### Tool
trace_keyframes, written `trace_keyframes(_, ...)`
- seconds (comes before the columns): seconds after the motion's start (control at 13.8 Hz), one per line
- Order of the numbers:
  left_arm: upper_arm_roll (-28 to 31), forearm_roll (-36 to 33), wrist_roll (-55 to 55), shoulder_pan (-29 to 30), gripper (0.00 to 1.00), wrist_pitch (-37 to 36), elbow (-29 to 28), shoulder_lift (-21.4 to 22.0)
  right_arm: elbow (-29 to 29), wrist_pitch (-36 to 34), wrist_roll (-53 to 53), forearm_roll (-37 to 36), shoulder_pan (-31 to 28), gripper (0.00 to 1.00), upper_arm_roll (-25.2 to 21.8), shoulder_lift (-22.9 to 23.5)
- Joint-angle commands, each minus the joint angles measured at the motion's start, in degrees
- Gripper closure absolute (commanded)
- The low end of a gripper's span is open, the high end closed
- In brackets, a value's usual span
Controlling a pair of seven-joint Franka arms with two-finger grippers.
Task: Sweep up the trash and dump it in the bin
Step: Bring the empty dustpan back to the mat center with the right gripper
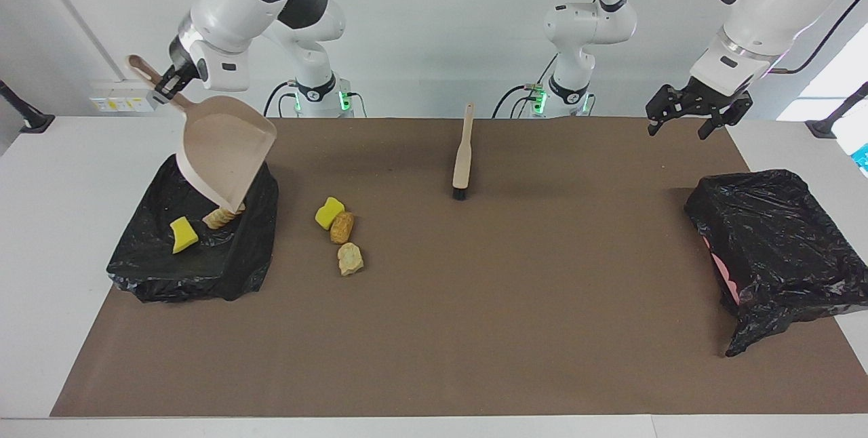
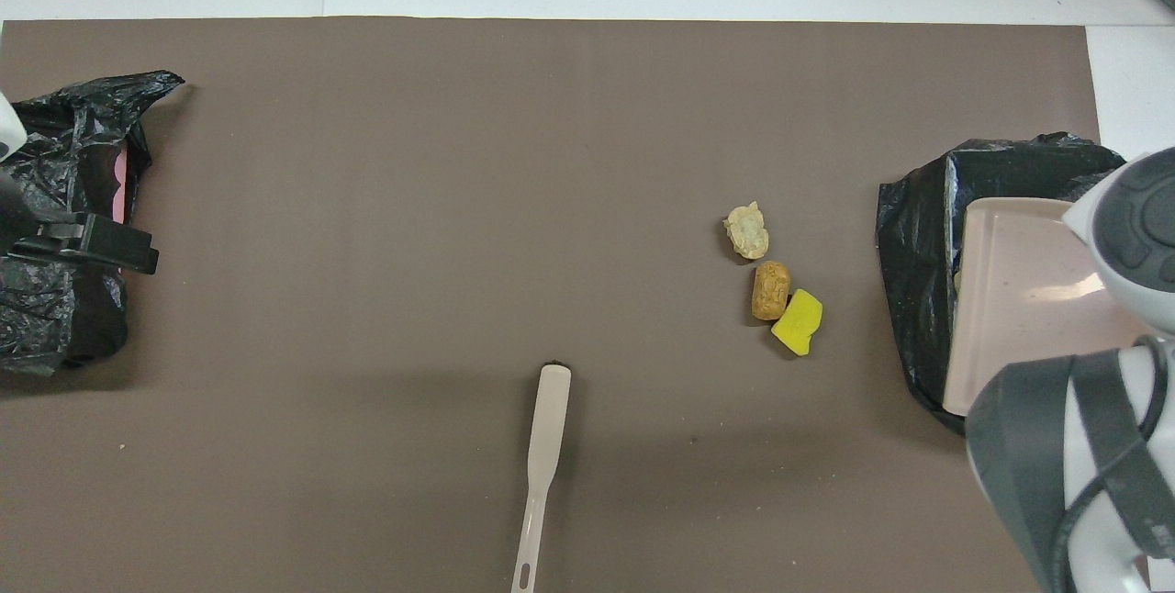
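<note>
My right gripper (image 1: 167, 84) is shut on the handle of a beige dustpan (image 1: 227, 150), which hangs tilted, mouth down, over the black-bagged bin (image 1: 196, 265) at the right arm's end. A yellow sponge piece (image 1: 182, 234) and a tan bread lump (image 1: 220, 218) lie in that bin; the pan (image 2: 1019, 290) hides the rest of its inside. Three trash pieces lie on the brown mat beside the bin: a yellow sponge (image 1: 329, 212), an orange-brown lump (image 1: 342, 226) and a pale lump (image 1: 350, 259). My left gripper (image 1: 678, 130) hangs open and holds nothing, high over the mat's left-arm end.
A beige hand brush (image 1: 463, 153) lies on the mat near the robots, bristles pointing away from them. A second black-bagged bin (image 1: 780, 248) with some pink showing stands at the left arm's end. White table (image 1: 54, 221) borders the mat.
</note>
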State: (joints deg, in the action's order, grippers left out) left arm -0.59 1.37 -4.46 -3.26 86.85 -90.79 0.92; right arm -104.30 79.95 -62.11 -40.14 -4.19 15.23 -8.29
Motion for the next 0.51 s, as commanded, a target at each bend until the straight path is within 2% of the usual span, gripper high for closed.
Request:
trace_keyframes(0.0,-0.03,-0.84,-0.64,0.1,0.0,-0.1,-0.17,0.22,1.03,-1.2,15.47,10.56,-0.64,1.0,1.11,-0.32)
trace_keyframes(0.14,-0.03,-0.84,-0.64,0.18,0.0,-0.11,-0.17,0.22,1.12,-0.24,26.99,18.91,-0.73,1.0,2.43,-0.32)
trace_keyframes(0.29,0.06,-0.84,-0.64,0.18,0.0,-0.02,-0.17,0.22,1.47,1.08,38.76,23.6,-0.64,1.0,5.76,-0.15)
trace_keyframes(0.43,-0.03,-0.84,-0.64,0.1,0.0,-0.02,-0.17,0.22,1.64,6.25,55.35,32.71,-0.64,1.0,6.83,1.34)
